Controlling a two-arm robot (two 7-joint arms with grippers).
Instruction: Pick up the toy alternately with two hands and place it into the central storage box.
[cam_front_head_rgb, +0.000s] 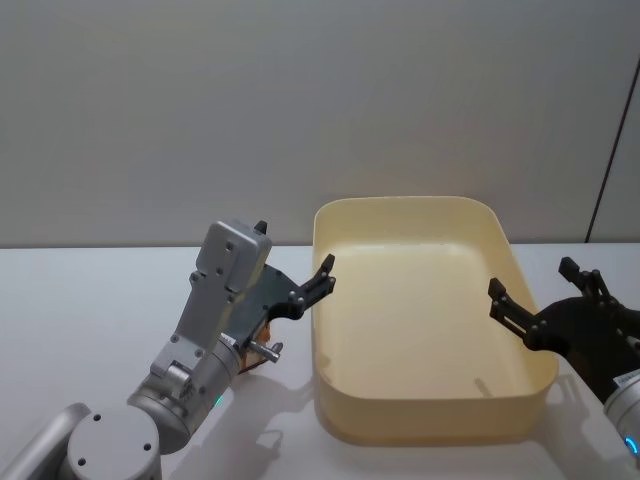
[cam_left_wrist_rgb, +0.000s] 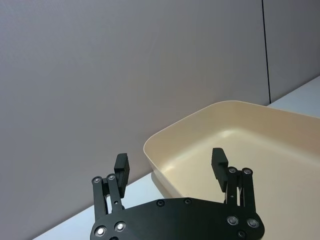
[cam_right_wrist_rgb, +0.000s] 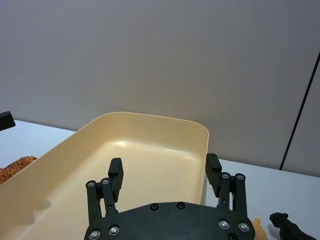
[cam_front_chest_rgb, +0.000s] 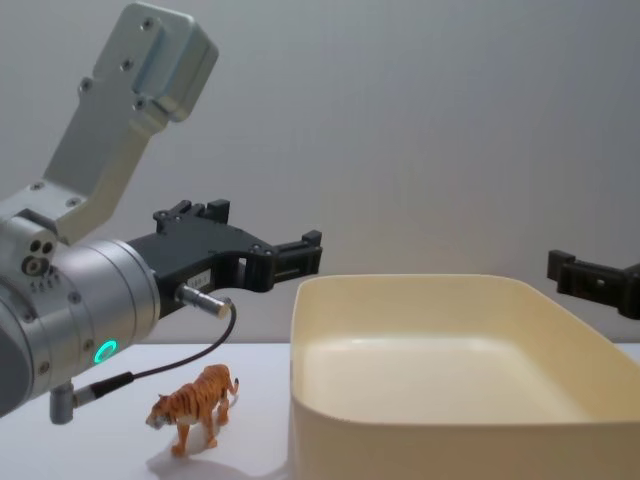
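My left claw (cam_left_wrist_rgb: 170, 161) and right claw (cam_right_wrist_rgb: 164, 166) both gaped wide, empty. The toy tiger (cam_front_chest_rgb: 195, 405) stood on the desk (cam_front_head_rgb: 80, 300) just left of the central storage box (cam_front_chest_rgb: 430, 440). I judged it light, stiff plastic, best pinched across its flanks.

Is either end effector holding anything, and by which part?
Nothing is held. The left end effector and right end effector are both open and empty; the tiger stands on the table.
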